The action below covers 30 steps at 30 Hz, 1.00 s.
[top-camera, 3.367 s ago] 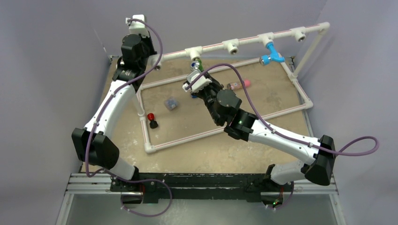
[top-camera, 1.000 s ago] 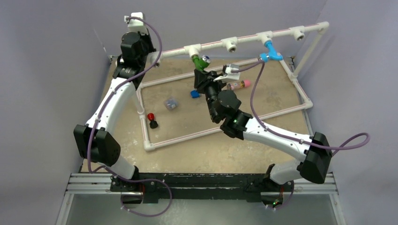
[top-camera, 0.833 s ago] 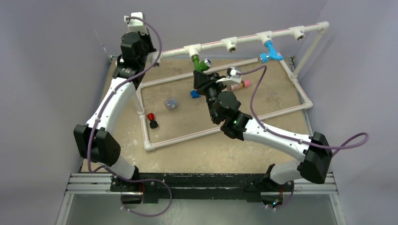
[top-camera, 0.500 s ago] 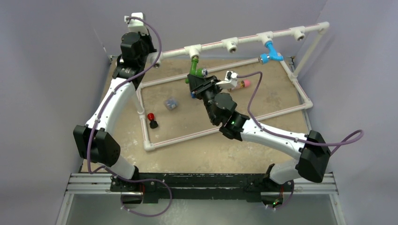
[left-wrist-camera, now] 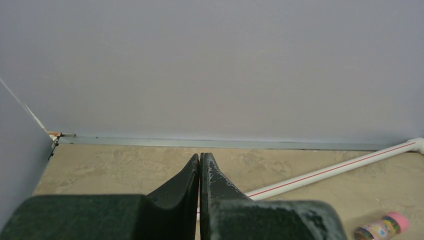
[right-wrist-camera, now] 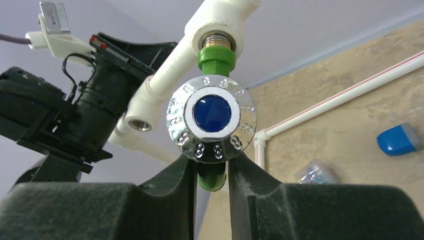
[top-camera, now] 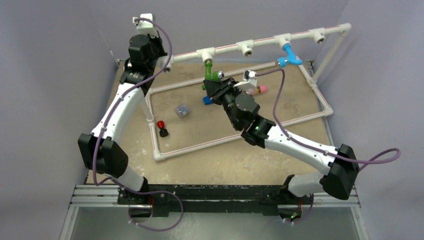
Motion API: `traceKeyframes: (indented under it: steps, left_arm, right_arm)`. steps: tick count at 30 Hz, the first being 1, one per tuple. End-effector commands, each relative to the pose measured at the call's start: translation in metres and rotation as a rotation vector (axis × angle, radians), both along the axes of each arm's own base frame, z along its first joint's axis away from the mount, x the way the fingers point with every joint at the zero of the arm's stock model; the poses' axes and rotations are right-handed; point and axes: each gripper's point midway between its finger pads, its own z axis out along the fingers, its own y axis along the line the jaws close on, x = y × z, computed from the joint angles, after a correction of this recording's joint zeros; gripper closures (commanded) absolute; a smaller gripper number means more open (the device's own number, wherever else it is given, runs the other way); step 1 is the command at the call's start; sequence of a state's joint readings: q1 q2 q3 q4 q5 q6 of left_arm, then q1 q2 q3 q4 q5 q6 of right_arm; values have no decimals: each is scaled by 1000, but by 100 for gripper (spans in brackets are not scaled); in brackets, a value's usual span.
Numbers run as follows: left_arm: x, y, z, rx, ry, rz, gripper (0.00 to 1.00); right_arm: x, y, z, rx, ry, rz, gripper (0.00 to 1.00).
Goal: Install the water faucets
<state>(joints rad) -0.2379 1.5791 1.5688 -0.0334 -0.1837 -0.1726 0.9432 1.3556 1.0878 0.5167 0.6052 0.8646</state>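
Under the white T-fitting (right-wrist-camera: 220,20), green faucet (right-wrist-camera: 214,115) pinched between right fingers (right-wrist-camera: 175,195), left fingers (left-wrist-camera: 215,185) pressed together

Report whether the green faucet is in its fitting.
In: the green faucet hangs from the white T-fitting, threads entering its mouth; how tight, cannot tell.

light: bright, diffuse | shadows: soft, faint | focus: sharp, near foreground blurred
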Motion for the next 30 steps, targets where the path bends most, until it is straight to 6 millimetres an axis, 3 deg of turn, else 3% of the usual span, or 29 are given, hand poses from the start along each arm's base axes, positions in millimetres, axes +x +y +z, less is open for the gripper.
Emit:
traceKeyframes:
  steps: [1, 19, 30]
  left_arm:
    - [-13, -31, -114, 60, 331, -104, 100]
    - [-10, -32, -120, 66, 343, -107, 100]
    - [-10, -33, -120, 65, 346, -110, 100]
  right_arm:
    - [13, -35, 46, -38, -86, -62, 100]
    - [9, -38, 91, -92, -160, -27, 100]
    - [17, -38, 109, -295, -232, -56, 100]
